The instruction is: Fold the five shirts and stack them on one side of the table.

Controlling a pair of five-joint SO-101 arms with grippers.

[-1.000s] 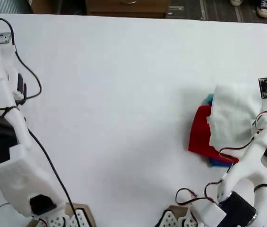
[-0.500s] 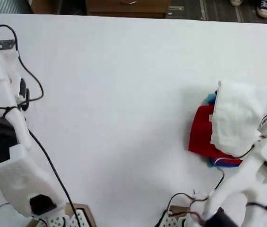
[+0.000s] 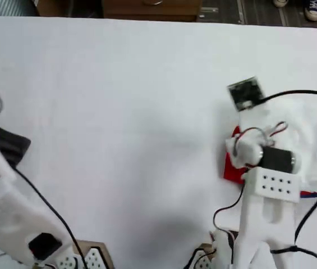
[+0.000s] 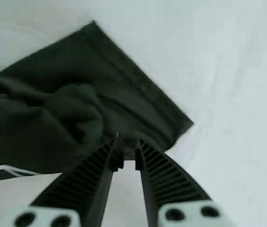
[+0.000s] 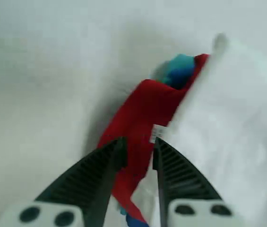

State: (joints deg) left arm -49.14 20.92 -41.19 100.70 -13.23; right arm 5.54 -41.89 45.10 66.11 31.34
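Observation:
A stack of folded shirts lies at the table's right side: a white shirt (image 3: 315, 131) on top, a red shirt (image 3: 230, 170) under it, and a blue one (image 5: 178, 68) peeking out below. My right gripper (image 5: 139, 146) hangs over the stack's edge, its jaws narrowly apart above the red shirt (image 5: 142, 109), with the white shirt (image 5: 228, 123) beside it. At the table's left edge my left gripper (image 4: 126, 160) hangs, narrowly open and empty, over the hem of a crumpled black shirt (image 4: 53, 123), seen as a dark patch (image 3: 7, 143) beside the left arm.
The white table (image 3: 119, 101) stretches bare between the two arms. A wooden cabinet (image 3: 150, 8) stands beyond the far edge. Cables trail from both arms near the front edge.
The right arm swung from the stack's right side to above it, its wrist now over the red shirt's edge. The left arm pulled back toward the left edge, over the black shirt.

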